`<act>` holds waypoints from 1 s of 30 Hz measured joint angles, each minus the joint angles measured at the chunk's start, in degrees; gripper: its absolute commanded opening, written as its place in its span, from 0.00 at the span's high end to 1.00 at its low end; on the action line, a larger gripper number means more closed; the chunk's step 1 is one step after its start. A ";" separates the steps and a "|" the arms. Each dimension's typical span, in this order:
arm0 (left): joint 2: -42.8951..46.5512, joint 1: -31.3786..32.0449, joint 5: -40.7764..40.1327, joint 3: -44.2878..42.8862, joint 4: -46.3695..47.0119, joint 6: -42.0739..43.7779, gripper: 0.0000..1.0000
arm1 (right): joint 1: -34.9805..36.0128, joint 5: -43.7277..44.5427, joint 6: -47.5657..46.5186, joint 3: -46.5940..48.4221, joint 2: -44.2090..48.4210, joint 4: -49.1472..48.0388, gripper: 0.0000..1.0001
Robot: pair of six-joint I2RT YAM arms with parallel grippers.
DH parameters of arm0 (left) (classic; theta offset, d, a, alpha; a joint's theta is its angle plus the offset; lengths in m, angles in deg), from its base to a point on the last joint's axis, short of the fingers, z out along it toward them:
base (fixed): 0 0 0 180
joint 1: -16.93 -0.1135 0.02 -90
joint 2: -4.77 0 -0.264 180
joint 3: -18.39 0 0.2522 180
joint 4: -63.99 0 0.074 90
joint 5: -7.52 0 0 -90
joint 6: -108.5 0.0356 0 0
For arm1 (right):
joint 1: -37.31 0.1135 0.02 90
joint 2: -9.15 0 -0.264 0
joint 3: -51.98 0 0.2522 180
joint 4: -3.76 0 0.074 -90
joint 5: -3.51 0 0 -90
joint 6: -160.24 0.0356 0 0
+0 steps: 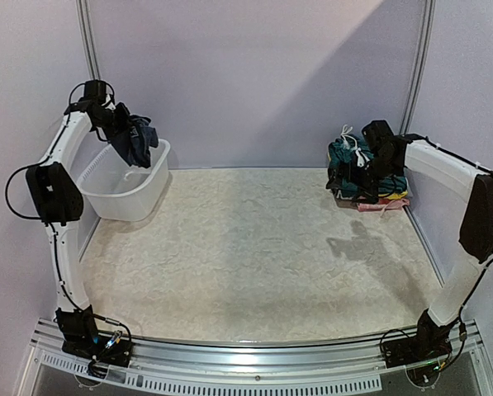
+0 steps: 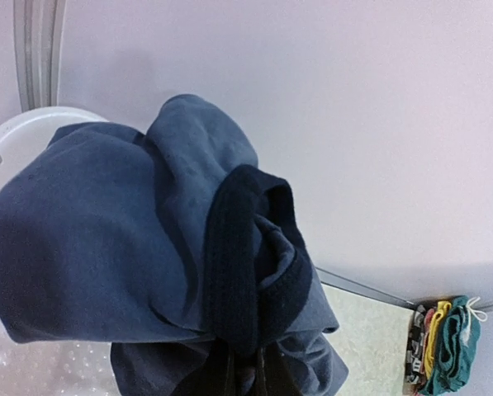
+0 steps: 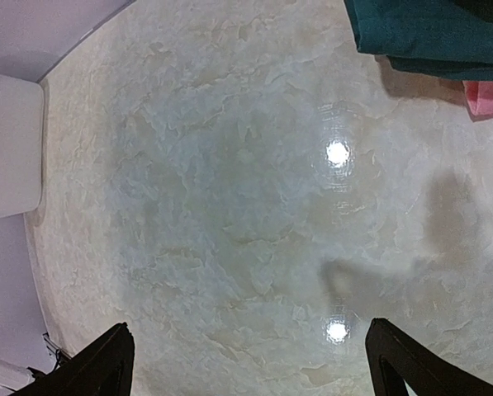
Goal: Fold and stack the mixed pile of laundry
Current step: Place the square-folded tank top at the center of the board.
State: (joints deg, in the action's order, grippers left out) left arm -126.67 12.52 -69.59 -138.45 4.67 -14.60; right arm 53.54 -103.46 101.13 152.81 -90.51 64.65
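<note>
Well, task looks partway done: a folded stack sits at the far right corner of the table, teal shorts w/ a white drawstring on top and a pink piece lower down. The left gripper is clenched on a navy garment, which hangs bunched over the white tub at far left. It's unfolded, so it needs laying flat, folding and adding to the stack. Can't tell if more cloth is in the tub; the garment hides part of it. The right gripper is spread wide, nothing btwn its fingers, just beside the stack. Obstacles: the tub rim under the hanging cloth could snag it, and the right arm sits in front of the stack, so it prob has to clear off before anything gets placed there.
</note>
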 measured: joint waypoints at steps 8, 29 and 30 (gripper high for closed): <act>7.43 3.98 2.56 0.13 -0.55 -0.15 1.00 | 0.00 -0.61 -1.18 0.00 1.62 -0.50 0.01; 23.78 40.39 -12.66 33.42 -10.05 3.28 0.02 | 0.00 -4.24 -3.32 -17.00 16.22 -3.91 0.01; 23.78 42.18 -15.06 33.38 -11.41 3.54 0.05 | 0.00 -4.39 -3.32 -17.49 17.07 -3.98 0.01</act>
State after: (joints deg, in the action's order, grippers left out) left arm -102.89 54.71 -84.65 -105.08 -6.74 -11.06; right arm 53.54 -107.85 97.81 135.32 -73.44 60.68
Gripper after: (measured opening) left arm 0.977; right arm 0.988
